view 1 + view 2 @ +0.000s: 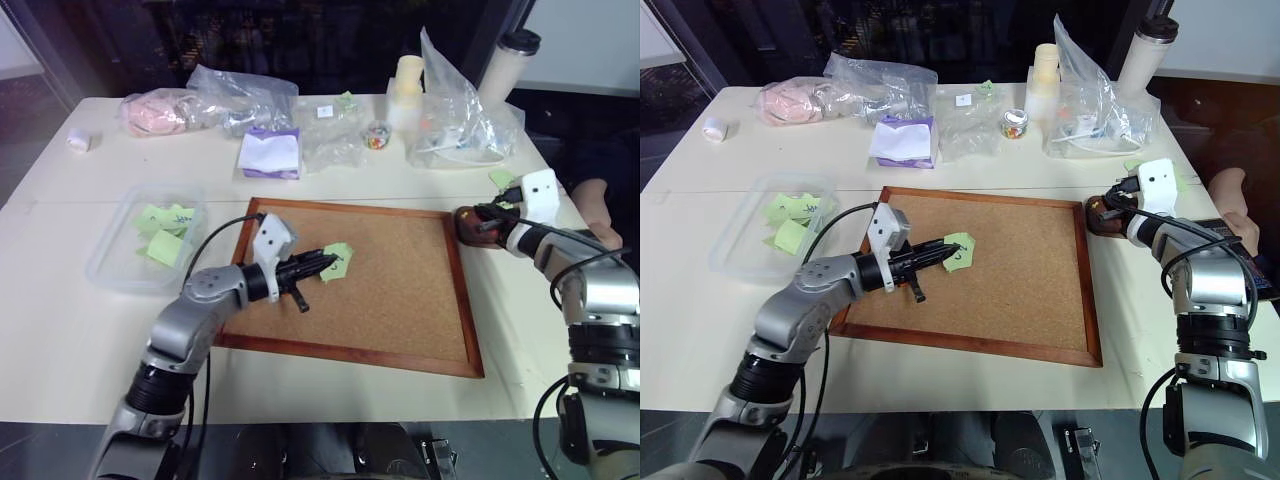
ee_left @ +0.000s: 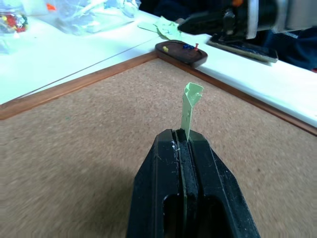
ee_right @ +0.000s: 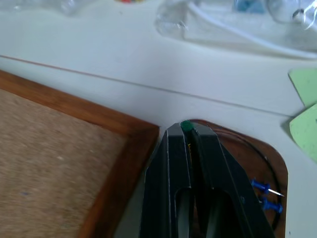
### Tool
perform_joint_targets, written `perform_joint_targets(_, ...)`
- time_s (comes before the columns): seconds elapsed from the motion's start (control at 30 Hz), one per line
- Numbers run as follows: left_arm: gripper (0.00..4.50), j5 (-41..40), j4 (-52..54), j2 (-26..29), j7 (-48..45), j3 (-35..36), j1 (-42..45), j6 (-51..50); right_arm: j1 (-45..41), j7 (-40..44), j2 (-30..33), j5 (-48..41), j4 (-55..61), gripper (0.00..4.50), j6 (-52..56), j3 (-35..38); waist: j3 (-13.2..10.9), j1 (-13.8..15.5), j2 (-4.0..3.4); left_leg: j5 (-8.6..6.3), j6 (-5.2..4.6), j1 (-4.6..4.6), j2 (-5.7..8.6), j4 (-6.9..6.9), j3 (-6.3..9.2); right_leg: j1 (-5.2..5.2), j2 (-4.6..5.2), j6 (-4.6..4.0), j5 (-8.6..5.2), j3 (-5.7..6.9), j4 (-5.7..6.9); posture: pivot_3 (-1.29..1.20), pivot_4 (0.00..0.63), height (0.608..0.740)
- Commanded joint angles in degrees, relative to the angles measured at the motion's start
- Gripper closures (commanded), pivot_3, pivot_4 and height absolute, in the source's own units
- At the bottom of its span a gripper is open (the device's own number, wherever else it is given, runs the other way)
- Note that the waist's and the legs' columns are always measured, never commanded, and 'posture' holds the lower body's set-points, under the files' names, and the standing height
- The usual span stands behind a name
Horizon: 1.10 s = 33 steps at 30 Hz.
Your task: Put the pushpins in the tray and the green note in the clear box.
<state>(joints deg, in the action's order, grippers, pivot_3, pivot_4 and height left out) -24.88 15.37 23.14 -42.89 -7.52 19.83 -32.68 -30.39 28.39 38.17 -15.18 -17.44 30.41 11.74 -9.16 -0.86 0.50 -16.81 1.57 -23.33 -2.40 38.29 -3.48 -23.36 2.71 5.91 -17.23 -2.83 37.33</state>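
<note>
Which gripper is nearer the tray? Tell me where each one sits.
Right. The right gripper hangs over the tray, shut on a green pushpin. The left gripper is over the cork board, shut on the green note.

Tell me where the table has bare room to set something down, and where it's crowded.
Free: the front strip of table below the cork board, the near left corner in front of the clear box, and most of the cork itself. Crowded: the back edge, with plastic bags, a paper pad and cups. The right side by the tray is tight.
</note>
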Motion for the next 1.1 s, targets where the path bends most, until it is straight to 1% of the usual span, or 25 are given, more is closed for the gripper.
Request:
perform_joint_targets(0.03,4.44,-2.65,3.86,2.18,-0.93,3.21,0.04,-1.35,-2.47,0.45,-0.02,0.88,-4.19,4.5,-3.68,0.78,0.0,0.0,0.0,0.0,0.0,0.0,0.0,0.0,0.0,0.0,0.0,0.0,0.0,0.0,0.0,0.0,0.15,0.74)
perform_joint_targets(0.23,4.44,-3.93,4.83,6.09,-0.81,7.11,0.24,-2.48,-4.38,1.21,-0.3,2.07,-10.72,4.5,-6.5,0.33,0.0,-0.04,0.0,0.02,0.04,0.0,-0.01,0.0,0.0,0.0,0.0,0.0,0.0,0.0,0.01,0.0,0.15,0.74)
perform_joint_targets(0.33,4.5,-4.06,4.16,6.65,-0.07,8.59,0.71,-2.24,-4.59,1.27,-0.57,2.11,-11.38,3.51,-7.1,0.52,0.0,-0.01,0.0,0.03,0.06,0.0,-0.01,0.01,-0.02,0.0,0.01,0.0,0.0,0.0,0.0,0.0,0.15,0.74)
perform_joint_targets(0.4,4.5,-4.19,3.8,6.76,0.22,9.37,0.98,-2.28,-4.6,1.23,-0.7,2.16,-11.28,2.49,-7.12,0.57,0.0,-0.01,0.0,0.03,0.06,0.0,-0.01,0.01,-0.02,0.0,0.02,0.0,0.0,0.0,0.01,0.0,0.15,0.74)
perform_joint_targets(0.43,4.5,-4.25,3.69,6.77,0.29,9.6,1.05,-2.32,-4.59,1.22,-0.75,2.17,-11.18,2.09,-7.08,0.61,0.0,0.0,0.0,0.04,0.07,0.0,-0.01,0.01,-0.01,0.0,0.02,0.0,0.0,0.0,0.01,0.0,0.15,0.74)
perform_joint_targets(0.53,4.5,-4.04,3.43,7.58,-0.14,10.22,0.94,-2.16,-4.39,0.84,-0.89,2.22,-9.54,0.48,-6.49,0.65,0.0,-0.03,0.0,0.04,0.08,0.0,-0.02,0.01,-0.02,0.0,0.01,0.0,0.0,0.0,0.01,0.0,0.15,0.74)
perform_joint_targets(0.57,4.5,-4.31,3.29,7.81,-0.14,10.79,1.08,-2.24,-4.28,0.94,-0.9,2.0,-8.39,0.06,-5.97,0.72,0.0,-0.03,0.0,0.04,0.08,0.0,-0.02,0.01,-0.02,0.0,0.01,0.0,0.0,0.0,0.01,0.0,0.15,0.74)
perform_joint_targets(0.8,4.5,-4.69,1.8,8.59,1.68,14.17,2.65,-1.78,-3.73,2.08,-0.46,0.92,-3.23,0.06,-3.11,1.09,0.0,-0.05,0.0,0.05,0.08,0.0,-0.03,0.01,-0.02,0.0,0.0,0.0,0.0,0.0,0.02,0.0,0.15,0.74)
perform_joint_targets(0.9,4.5,-4.94,0.93,9.58,4.04,17.84,3.06,-2.29,-1.64,6.18,-0.15,-2.39,5.7,0.06,1.76,0.21,0.0,-0.05,0.0,0.05,0.08,0.0,-0.07,0.01,-0.01,-0.02,-0.01,0.0,0.0,0.0,0.03,0.0,0.15,0.74)
perform_joint_targets(1.0,4.5,-3.51,-4.05,11.09,7.82,23.11,3.56,-1.09,1.59,10.77,0.07,-6.48,16.87,0.06,6.39,-1.61,0.0,-0.1,0.0,0.03,0.05,0.0,-0.12,0.01,0.01,-0.02,-0.03,0.0,0.0,0.02,0.04,0.0,0.15,0.74)
perform_joint_targets(1.1,4.5,-2.32,-8.44,12.99,10.45,26.93,4.05,-0.16,3.85,13.93,0.09,-10.36,24.84,0.06,10.16,-2.93,0.0,-0.05,0.0,-0.08,-0.14,0.01,-0.16,0.01,0.01,-0.02,-0.02,0.0,0.0,0.02,0.09,0.0,0.15,0.74)
